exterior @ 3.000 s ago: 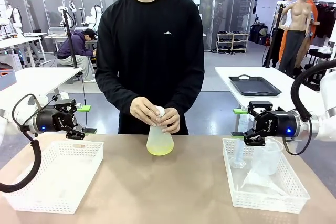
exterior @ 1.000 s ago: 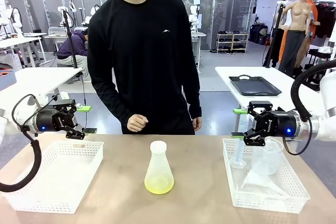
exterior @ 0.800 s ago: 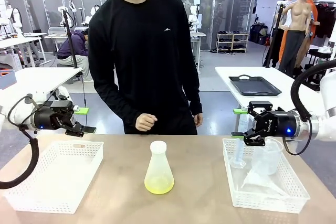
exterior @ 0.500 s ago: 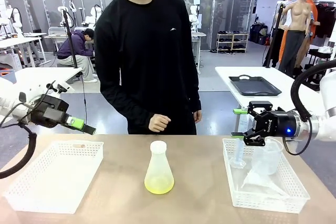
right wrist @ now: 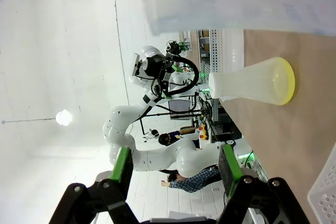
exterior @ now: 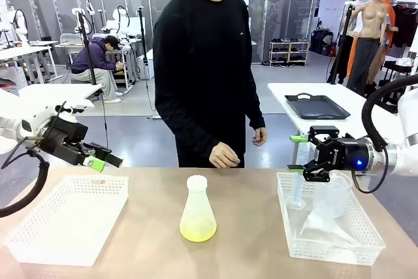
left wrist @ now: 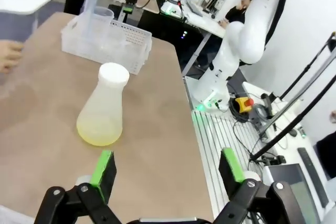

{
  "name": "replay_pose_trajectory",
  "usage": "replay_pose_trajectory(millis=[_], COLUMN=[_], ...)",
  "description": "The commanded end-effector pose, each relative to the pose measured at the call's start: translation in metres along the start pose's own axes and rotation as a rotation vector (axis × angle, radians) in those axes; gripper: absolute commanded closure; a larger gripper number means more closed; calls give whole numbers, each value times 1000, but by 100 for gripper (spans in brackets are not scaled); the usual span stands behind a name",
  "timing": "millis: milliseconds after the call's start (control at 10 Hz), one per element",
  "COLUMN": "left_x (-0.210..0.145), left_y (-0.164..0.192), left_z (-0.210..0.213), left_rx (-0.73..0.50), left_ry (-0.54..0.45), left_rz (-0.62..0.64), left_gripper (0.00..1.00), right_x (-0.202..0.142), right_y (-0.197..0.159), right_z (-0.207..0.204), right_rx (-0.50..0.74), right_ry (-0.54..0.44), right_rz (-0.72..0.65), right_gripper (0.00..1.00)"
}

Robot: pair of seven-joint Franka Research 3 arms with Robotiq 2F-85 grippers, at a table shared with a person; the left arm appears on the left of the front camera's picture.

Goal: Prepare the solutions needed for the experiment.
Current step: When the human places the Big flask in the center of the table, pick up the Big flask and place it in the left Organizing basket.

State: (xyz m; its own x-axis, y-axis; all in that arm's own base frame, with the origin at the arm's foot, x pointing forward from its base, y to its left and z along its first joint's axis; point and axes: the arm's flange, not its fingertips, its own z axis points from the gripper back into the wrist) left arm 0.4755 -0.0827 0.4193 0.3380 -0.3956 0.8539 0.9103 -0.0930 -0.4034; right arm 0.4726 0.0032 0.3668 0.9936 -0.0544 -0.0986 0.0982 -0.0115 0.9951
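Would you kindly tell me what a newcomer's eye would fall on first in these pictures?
First comes the capped conical flask standing mid-table, with a little pale yellow-green solution at its bottom. Behind it, a person in black stands at the table's far edge. On either side, the open left gripper and the open right gripper hover by the left basket and the right basket.

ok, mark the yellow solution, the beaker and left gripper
solution [exterior: 198,230], front view, middle of the liquid layer.
beaker [exterior: 333,200], front view, side wall.
left gripper [left wrist: 167,155], left wrist view, midway between fingertips.
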Motion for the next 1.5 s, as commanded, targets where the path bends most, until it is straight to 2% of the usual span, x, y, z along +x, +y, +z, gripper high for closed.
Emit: replay_pose_trajectory(millis=[0, 200, 300, 400, 500, 600, 700, 800, 900, 1000, 1300, 1400], left_x=[2, -2, 13, 28, 36, 42, 44, 45, 45, 49, 49, 46], left_y=[-1, 1, 3, 4, 19, 29, 36, 45, 52, 29, 29, 39], left_z=[3, 1, -22, -28, -25, -28, -34, -39, -42, -42, -42, -43], left_rx=[-18, -1, -108, -102, -88, -199, -167, -173, -166, -125, -125, -135], left_ry=[-10, -2, -180, -222, -195, -218, -160, -167, -218, -170, -170, -177], left_rz=[45, 26, -314, -505, -636, -618, -724, -783, -758, -718, -718, -737], left_gripper=[0, 0, 0, 0, 0, 0, 0, 0, 0, 0, 0, 0], right_x=[0, 0, 0, 0, 0, 0, 0, 0, 0, 0, 0, 0], right_y=[1, 1, 1, 1, 1, 1, 1, 1, 1, 1, 1, 1], right_z=[-1, -1, -1, -1, -1, -1, -1, -1, -1, -1, -1, -1], right_rx=[-2, -2, -2, -2, -2, -2, -2, -2, -2, -2, -2, -2], right_ry=[2, 2, 2, 2, 2, 2, 2, 2, 2, 2, 2, 2], right_rz=[3, 3, 3, 3, 3, 3, 3, 3, 3, 3, 3, 3], right_gripper=[17, 17, 17, 17, 17, 17, 17, 17, 17, 17, 17, 17])
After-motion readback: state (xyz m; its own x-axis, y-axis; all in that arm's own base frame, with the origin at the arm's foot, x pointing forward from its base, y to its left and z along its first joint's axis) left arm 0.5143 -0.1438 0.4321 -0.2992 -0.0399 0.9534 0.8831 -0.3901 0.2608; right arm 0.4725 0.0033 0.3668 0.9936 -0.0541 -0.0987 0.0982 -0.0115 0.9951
